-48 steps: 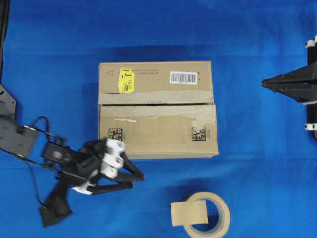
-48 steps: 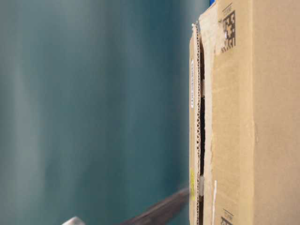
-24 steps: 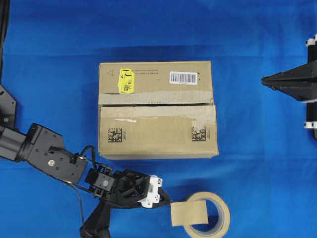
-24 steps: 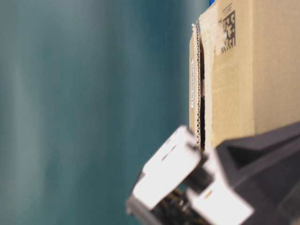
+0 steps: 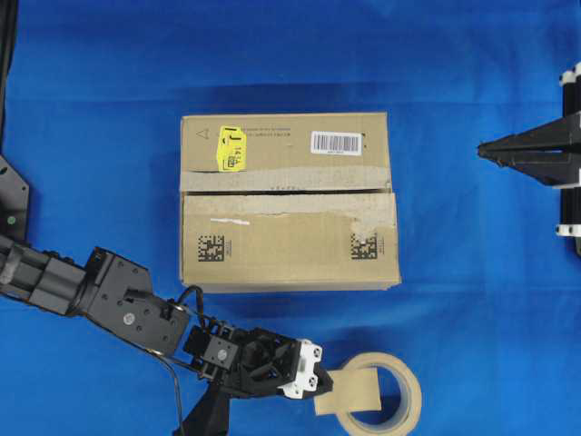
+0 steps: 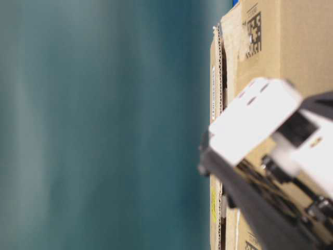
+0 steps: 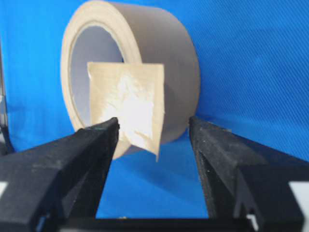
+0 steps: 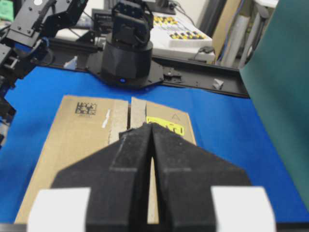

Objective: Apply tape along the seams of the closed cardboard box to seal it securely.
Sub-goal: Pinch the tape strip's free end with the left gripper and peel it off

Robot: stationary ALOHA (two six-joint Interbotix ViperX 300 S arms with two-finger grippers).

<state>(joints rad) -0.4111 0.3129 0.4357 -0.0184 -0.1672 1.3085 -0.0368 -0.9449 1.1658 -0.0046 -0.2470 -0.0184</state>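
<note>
the tape [image 7: 126, 109] is a short tan rectangle with a pale, glossy patch across its middle and slightly uneven edges. it hangs off the front rim of the tape roll [image 7: 159, 53], which lies flat on the blue tabletop [image 5: 472, 300], near the bottom of the overhead view and well in front of the cardboard box [image 5: 289, 238]. in the overhead view the piece [image 5: 347, 389] covers the roll's left side.

my left end effector [image 7: 152, 133] is spread wide, one black finger on each side of the tape piece; its lower corner dips between them. whether the left finger touches the piece i cannot tell. in the overhead view that end effector [image 5: 313, 380] sits right at the piece's left edge.

the box is brown, closed, with a yellow sticker [image 5: 231, 148] and a white barcode label [image 5: 336, 142] on the far flap and two black square codes on the near flap. the seam [image 5: 286, 191] is a thin dark slit across the full width between the two flaps, bordered by pale torn old tape strips [image 5: 272, 178].

my right end effector [image 5: 483, 150] is pressed together, empty, hovering right of the box and well apart from it.

in the table-level view my left arm's white and black body blocks much of the box's side.
</note>
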